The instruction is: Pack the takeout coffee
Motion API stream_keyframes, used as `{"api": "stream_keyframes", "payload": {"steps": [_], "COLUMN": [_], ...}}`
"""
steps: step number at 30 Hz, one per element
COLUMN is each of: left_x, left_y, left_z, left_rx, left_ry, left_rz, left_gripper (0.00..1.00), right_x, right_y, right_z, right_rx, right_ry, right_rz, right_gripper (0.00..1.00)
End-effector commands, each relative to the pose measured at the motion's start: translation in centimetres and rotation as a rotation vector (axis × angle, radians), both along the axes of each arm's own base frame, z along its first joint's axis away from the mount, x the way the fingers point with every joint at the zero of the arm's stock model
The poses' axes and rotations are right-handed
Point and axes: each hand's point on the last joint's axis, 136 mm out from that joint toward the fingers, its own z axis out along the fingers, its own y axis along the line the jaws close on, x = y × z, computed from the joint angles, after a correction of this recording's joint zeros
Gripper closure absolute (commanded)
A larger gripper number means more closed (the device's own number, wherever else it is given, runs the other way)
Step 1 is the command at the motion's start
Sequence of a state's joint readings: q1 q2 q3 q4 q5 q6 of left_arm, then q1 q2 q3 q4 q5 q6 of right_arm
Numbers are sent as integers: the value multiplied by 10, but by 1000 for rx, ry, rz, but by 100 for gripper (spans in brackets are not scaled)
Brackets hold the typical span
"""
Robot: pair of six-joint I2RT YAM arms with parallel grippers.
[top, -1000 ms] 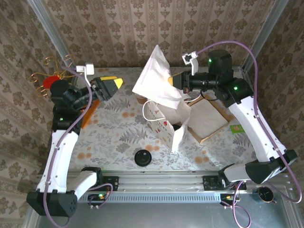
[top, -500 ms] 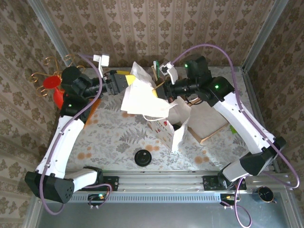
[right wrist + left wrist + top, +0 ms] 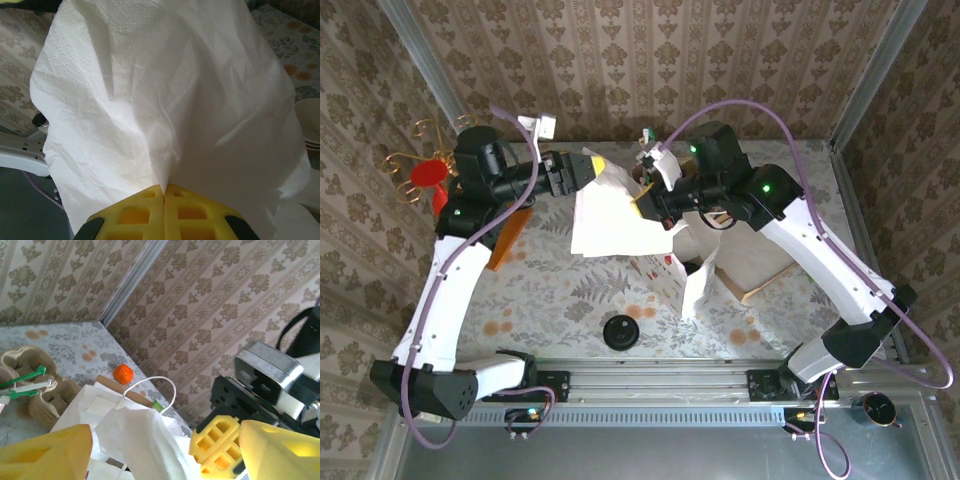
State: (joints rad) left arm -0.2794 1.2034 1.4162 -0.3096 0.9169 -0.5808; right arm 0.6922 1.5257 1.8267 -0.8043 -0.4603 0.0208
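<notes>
**Step in hand (judged):** passing or spreading the thin white embossed paper napkin (image 3: pixel 610 205) between the two claws. It hangs above the table at upper centre of the overhead view.

1. Right gripper (image 3: pixel 164 192): the yellow fingers are pressed flat together and pinch one edge of the napkin at bottom centre of the right wrist view. Do not release this pinch until the second grip is secure.
2. Left gripper (image 3: pixel 165 440): the yellow fingers stand wide apart. A free fold of the napkin rises between them, unclamped. Close only when the paper sits deep between the pads, because a grip on the very edge would likely slip.
3. Draw the arms apart gently. The paper looks soft and would probably tear under a sharp pull.
4. The tall white paper bag with cord handles (image 3: pixel 695 245) stands open just below and right of the napkin. Keep the sheet off its mouth until aimed.

**Task item:** the takeout coffee, a small beige paper cup with a black lid, cannot be placed with certainty. A dark shape (image 3: pixel 692 267) in the bag's mouth may be its lid. The flat black plastic lid disc (image 3: pixel 620 331) at lower centre is a separate item.
</notes>
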Motion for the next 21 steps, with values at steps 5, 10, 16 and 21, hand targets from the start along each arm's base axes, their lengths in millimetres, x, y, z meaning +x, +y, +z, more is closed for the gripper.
{"api": "stream_keyframes", "payload": {"steps": [5,10,16,21], "left_x": [-1,-4,-15,-20], "left_y": [-4,-6,-13,-12], "left_z": [3,7,5,11], "left_rx": [16,-2,-15,-23], "left_ry": [0,-1,7,-15], "left_rz": [-28,-52,-93,-103], "left_gripper": [60,90,100,100], "right_x": [3,5,8,10], "right_y": [0,3,5,5], "right_z": [-8,-11,-16,-9], "right_rx": [-60,-77,-84,-68], "right_ry": [-27,-33,-29,-40], "right_rz": [-23,-31,-45,-60], "right_gripper": [100,100,97,75]}}
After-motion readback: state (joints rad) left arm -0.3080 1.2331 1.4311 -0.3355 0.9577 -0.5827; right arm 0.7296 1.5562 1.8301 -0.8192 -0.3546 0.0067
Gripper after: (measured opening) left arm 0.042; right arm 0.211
